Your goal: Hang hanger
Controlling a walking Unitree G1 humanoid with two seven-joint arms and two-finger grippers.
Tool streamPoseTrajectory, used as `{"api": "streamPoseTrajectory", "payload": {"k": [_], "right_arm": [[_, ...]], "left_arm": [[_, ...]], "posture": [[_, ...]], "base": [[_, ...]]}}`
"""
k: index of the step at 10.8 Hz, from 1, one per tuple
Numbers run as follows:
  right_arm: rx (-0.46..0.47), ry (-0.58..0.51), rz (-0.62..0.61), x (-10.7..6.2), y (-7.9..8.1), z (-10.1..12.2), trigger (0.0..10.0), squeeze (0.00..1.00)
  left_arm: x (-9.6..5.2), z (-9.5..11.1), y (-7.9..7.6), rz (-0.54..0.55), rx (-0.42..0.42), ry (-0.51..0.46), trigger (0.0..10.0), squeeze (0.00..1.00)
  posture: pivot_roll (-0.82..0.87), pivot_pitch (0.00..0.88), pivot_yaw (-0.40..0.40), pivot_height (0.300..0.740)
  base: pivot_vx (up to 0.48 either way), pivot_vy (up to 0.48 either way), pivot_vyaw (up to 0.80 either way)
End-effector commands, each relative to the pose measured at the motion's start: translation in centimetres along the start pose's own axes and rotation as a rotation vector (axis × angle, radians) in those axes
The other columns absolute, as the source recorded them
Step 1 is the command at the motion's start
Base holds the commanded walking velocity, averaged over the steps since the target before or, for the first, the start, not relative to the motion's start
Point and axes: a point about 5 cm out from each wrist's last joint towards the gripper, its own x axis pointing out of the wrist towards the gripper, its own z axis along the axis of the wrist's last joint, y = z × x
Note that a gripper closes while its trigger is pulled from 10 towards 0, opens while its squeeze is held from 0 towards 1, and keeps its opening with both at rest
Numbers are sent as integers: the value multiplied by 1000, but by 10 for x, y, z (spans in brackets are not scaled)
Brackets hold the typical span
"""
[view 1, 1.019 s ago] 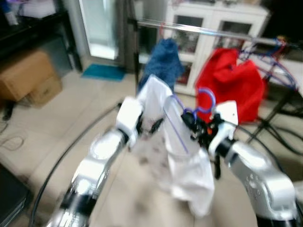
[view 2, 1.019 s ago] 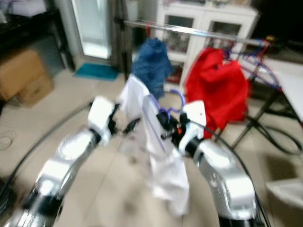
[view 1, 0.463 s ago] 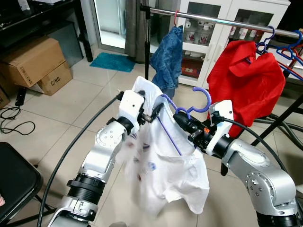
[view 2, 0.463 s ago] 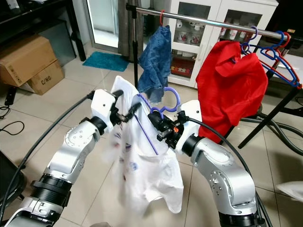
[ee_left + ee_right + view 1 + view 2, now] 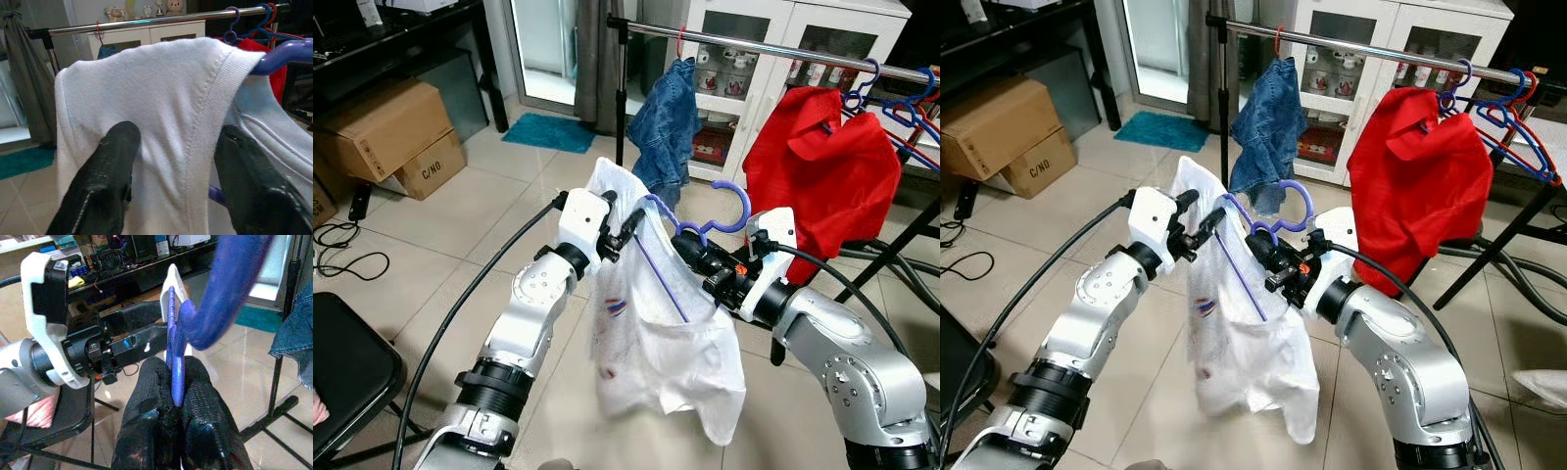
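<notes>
In front of the clothes rail (image 5: 773,44), the right gripper (image 5: 688,245) pinched the purple hanger (image 5: 705,223) tightly at its neck. A white shirt (image 5: 656,343) hung from the hanger below the rail, and the left gripper (image 5: 625,227) had its fingers (image 5: 105,171) spread around the shirt's shoulder.

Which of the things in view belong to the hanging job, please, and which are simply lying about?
Job in hand:
- purple hanger, pinched in the right tool
- white T-shirt draped on it, shoulder between the left tool's fingers
- clothes rail

Lying about:
- denim garment and red garment on the rail
- cardboard boxes
- teal mat
- white cabinet
</notes>
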Motion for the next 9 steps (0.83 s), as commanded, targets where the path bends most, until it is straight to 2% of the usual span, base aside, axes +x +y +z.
{"api": "streamPoseTrajectory", "payload": {"k": [1,9], "right_arm": [[-20,-35,14,-1,0,11,10000,0],[-20,-27,38,-2,2,10,10000,0]], "left_arm": [[3,5,1,-4,17,-15,0,0],[7,6,7,-13,26,-26,0,0]], "posture": [[56,0,-29,740],[57,0,-28,740]], "base": [[0,0,0],[0,0,0]]}}
